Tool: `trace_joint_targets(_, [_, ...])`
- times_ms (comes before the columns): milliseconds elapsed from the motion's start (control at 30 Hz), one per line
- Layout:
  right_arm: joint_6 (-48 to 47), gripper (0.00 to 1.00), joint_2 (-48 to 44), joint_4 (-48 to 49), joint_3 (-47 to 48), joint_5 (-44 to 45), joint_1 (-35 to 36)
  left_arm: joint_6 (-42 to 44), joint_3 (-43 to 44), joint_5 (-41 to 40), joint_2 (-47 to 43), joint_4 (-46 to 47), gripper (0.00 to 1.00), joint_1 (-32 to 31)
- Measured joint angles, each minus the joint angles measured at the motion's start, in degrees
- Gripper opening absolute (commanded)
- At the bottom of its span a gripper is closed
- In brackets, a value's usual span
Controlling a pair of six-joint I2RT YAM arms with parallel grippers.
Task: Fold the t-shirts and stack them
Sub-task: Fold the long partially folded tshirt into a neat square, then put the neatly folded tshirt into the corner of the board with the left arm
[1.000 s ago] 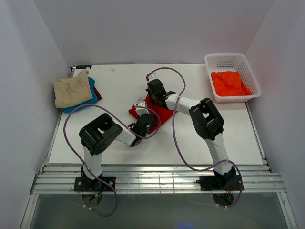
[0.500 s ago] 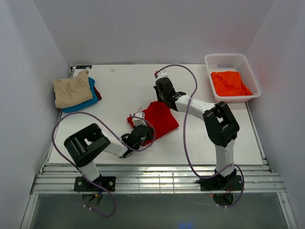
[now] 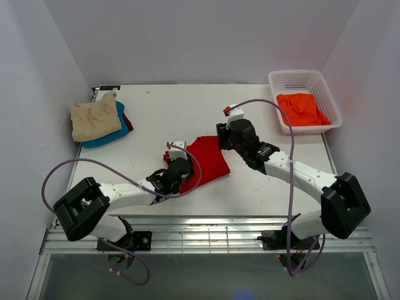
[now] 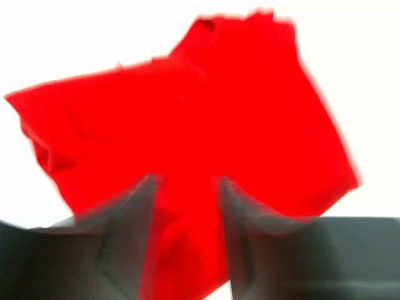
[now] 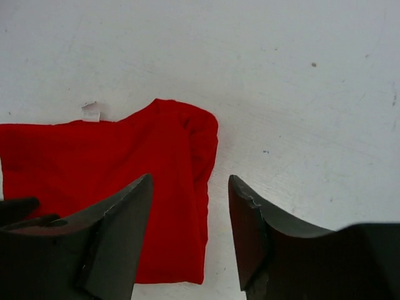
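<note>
A bright red t-shirt (image 3: pixel 209 159) lies spread near the middle of the table (image 3: pixel 156 112), a little toward the near edge, with both arms reaching in over it. The left fingers (image 3: pixel 175 172) sit at the shirt's near-left edge. In the blurred left wrist view the left fingers (image 4: pixel 186 181) stand apart, red cloth (image 4: pixel 187 112) filling the gap between them and running on past the tips. The picture is too soft to tell whether either finger touches the fabric.

The right fingers (image 3: pixel 225 142) hover at the shirt's far-right corner. In the right wrist view the right fingers (image 5: pixel 189 181) are spread wide and hold nothing. One finger is over the red t-shirt (image 5: pixel 94 162), the other over bare table (image 5: pixel 312 94), and the shirt's rolled edge runs between them. A small white tag (image 5: pixel 91 111) shows at the cloth's far border.

At the far-left corner of the table, a tan t-shirt (image 3: pixel 94 119) rests crumpled on top of a teal blue t-shirt (image 3: pixel 103 141). A dark red t-shirt (image 3: pixel 128 120) peeks out at the right side of that pile.

At the far-right corner stands a white lattice basket (image 3: pixel 303 72) with an orange t-shirt (image 3: pixel 301 107) bunched inside it, well apart from the red one.
</note>
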Motion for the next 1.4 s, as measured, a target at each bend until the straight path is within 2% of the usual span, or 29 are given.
trace_joint_targets(33, [0.24,0.35,-0.33,-0.04,-1.05,-0.68,0.02,0.44,1.25,-1.36,-1.44,-2.21,0.69,0.0])
trace_joint_targets(100, [0.57,0.09,-0.37,-0.04,-3.04,-1.86,0.02,-0.17,3.85,-4.35,-4.15,-6.19,0.75,0.07])
trace_joint_targets(167, [1.73,0.08,-0.28,-0.13,-5.22,-3.28,0.02,-0.61,5.88,-6.8,-6.58,-9.73,0.75,0.33])
trace_joint_targets(233, [2.4,0.08,-0.22,0.15,-6.95,-5.38,-0.02,-1.18,6.03,-7.69,-8.35,-11.78,0.54,0.94])
trace_joint_targets(300, [2.86,0.08,0.07,1.14,-8.28,-7.93,-0.02,-1.66,4.76,-7.63,-9.9,-13.11,0.4,2.14])
trace_joint_targets(333, [3.08,0.08,0.42,1.64,-8.72,-9.22,-0.02,-1.81,3.41,-6.69,-10.82,-13.2,0.4,3.13])
trace_joint_targets(367, [3.17,0.08,0.92,2.1,-8.85,-10.54,-0.02,-1.81,2.32,-5.9,-11.56,-13.2,0.4,3.91])
trace_joint_targets(400, [3.3,0.08,1.79,2.86,-8.87,-12.02,-0.02,-2.08,0.55,-4.22,-12.61,-13.25,0.48,5.14])
trace_joint_targets(533, [3.39,0.08,5.51,5.42,-8.87,-16.72,-0.02,-2.93,-4.79,-0.04,-15.65,-12.92,0.66,7.58])
trace_joint_targets(633, [3.56,0.08,9.11,6.71,-8.85,-19.52,-0.02,-3.61,-7.72,2.93,-17.88,-12.17,0.71,7.61])
trace_joint_targets(800, [4.17,0.08,15.39,7.96,-8.76,-21.73,-0.02,-3.98,-10.64,7.23,-19.06,-8.5,0.87,7.87])
trace_joint_targets(1033, [5.2,0.08,19.76,9.07,-6.14,-22.08,-0.02,-3.96,-14.23,13.77,-17.62,-1.14,0.98,11.47])
trace_joint_targets(1200, [5.62,0.08,20.74,9.38,-5.14,-22.01,-0.02,-4.83,-17.46,19.43,-14.84,4.68,0.98,16.52])
trace_joint_targets(1400, [6.21,0.08,20.94,9.4,-5.05,-21.66,-0.02,-6.01,-18.14,22.95,-11.19,11.26,0.98,18.4])
